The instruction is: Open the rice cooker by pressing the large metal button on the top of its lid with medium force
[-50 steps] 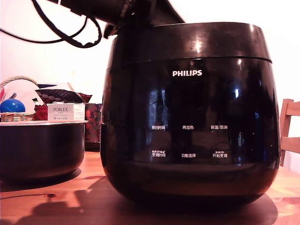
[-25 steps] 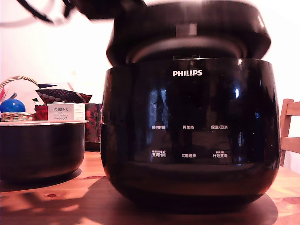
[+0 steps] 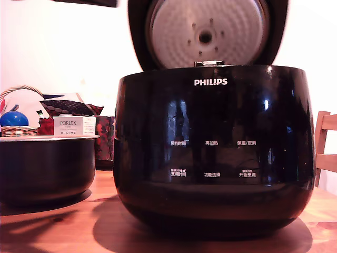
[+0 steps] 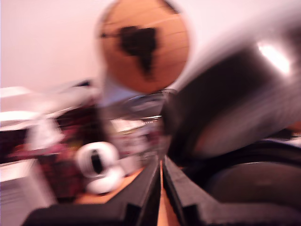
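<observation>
While the wrist view is heavily blurred, the two black fingers (image 4: 141, 197) of the gripper (image 4: 161, 188) can be made out lying almost edge to edge, with only a thin sliver of orange table (image 4: 162, 214) showing between them. The jaws appear clenched and empty; nothing sits between them and no contact with any object can be confirmed. Beside them in that view rises a large dark glossy mass, probably the raised lid (image 4: 235, 108), though the smear prevents certainty.

From the exterior view, the rice cooker (image 3: 210, 153) stands on the wooden table (image 3: 63, 226), filling the centre and the exterior view's right. Its lid (image 3: 208, 31) stands open and upright behind the body, its white dimpled underside with small holes facing the camera. A small metal catch (image 3: 209, 63) sits at the front rim just above the PHILIPS logo (image 3: 210, 82).

At the exterior view's left, well apart from the cooker, stands a plain dark pot (image 3: 45, 168). Behind it are a white PORLEX box (image 3: 73, 126) and a wicker basket (image 3: 18, 129) holding a blue ball (image 3: 13, 118).
</observation>
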Robot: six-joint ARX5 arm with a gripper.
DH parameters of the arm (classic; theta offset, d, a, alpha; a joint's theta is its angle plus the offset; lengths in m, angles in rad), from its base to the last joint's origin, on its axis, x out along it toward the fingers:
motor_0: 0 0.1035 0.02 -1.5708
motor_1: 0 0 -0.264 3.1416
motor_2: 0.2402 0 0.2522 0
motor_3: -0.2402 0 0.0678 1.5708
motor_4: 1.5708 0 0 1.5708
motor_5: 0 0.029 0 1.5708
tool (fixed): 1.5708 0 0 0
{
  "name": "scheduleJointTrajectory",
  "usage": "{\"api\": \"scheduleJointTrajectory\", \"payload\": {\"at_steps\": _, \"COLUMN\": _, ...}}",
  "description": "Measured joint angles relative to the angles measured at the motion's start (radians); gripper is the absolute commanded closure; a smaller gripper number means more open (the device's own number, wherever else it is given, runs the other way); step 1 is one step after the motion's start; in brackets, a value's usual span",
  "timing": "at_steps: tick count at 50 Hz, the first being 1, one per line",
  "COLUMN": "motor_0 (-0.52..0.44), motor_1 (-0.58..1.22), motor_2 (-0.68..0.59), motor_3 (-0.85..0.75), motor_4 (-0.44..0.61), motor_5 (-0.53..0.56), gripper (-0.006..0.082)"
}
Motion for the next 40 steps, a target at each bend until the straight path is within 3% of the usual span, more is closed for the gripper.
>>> {"api": "scheduleJointTrajectory", "payload": {"at_steps": 25, "motor_0": 0.232, "motor_1": -0.058, "motor_2": -0.001, "motor_3": -0.106, "motor_4": 0.006, "motor_5": 0.005, "gripper": 0.0790}}
{"api": "scheduleJointTrajectory", "payload": {"at_steps": 40, "motor_0": 0.254, "motor_1": -0.062, "motor_2": -0.001, "motor_3": -0.104, "motor_4": 0.006, "motor_5": 0.005, "gripper": 0.0790}}
